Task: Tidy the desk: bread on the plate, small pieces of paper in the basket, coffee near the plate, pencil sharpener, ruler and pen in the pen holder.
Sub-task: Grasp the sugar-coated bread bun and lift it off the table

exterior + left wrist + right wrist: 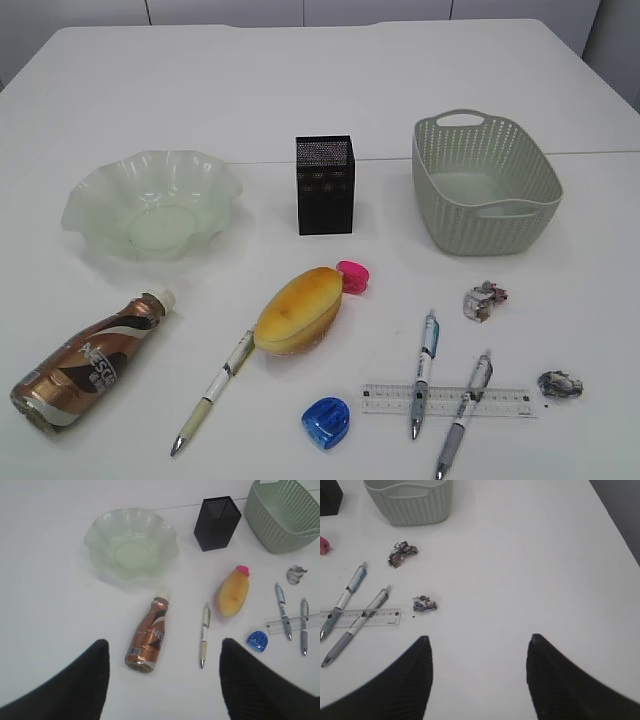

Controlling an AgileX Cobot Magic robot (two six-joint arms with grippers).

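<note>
Both claws wide and empty; two pens (424, 372) lie across the ruler (448, 400) near right, so grabbing either could drag the other.

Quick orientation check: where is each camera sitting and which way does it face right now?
Exterior view: raised at the table's near edge, slanting down on the middle of the table; no robot parts visible.
Left wrist view: high, facing the lying brown coffee bottle; open left hand shows.
Right wrist view: above bare table, open right hand shows.
Both wrist views share the clear plastic ruler.
</note>
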